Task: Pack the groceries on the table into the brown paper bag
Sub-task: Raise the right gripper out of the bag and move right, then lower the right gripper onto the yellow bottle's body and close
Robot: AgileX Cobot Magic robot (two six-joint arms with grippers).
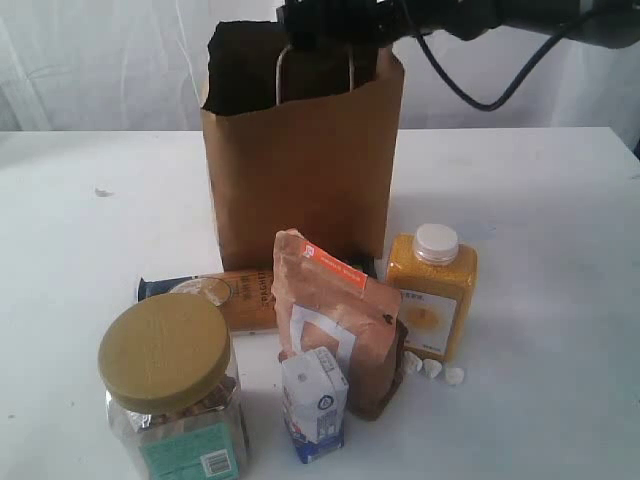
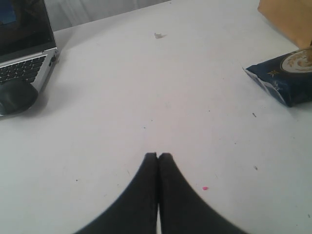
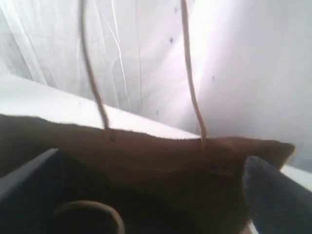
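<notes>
Five groceries on the bench, right hand wide over the bag

Right hand (image 3: 151,161) hangs with jaws spread wide and empty just above the mouth of the brown paper bag (image 1: 300,160), which stands upright at the back; left hand (image 2: 158,156) is pinched shut on nothing over bare bench (image 2: 146,73). In front of the bag: jar (image 1: 165,350), likely heavy and broad at the lid, better taken round the body; carton (image 1: 315,405), light and stiff, easy by its sides; pouch (image 1: 335,310), soft, likely to crumple, best near the folded top; bottle (image 1: 432,295), smooth and probably slippery, grip the body; spaghetti packet (image 1: 215,290), flat and brittle, lying just before the bag's foot, take across its width. Bench white, smooth, lightly specked; white curtain (image 1: 100,60) behind; a laptop (image 2: 24,44) sits well apart from the groceries.
</notes>
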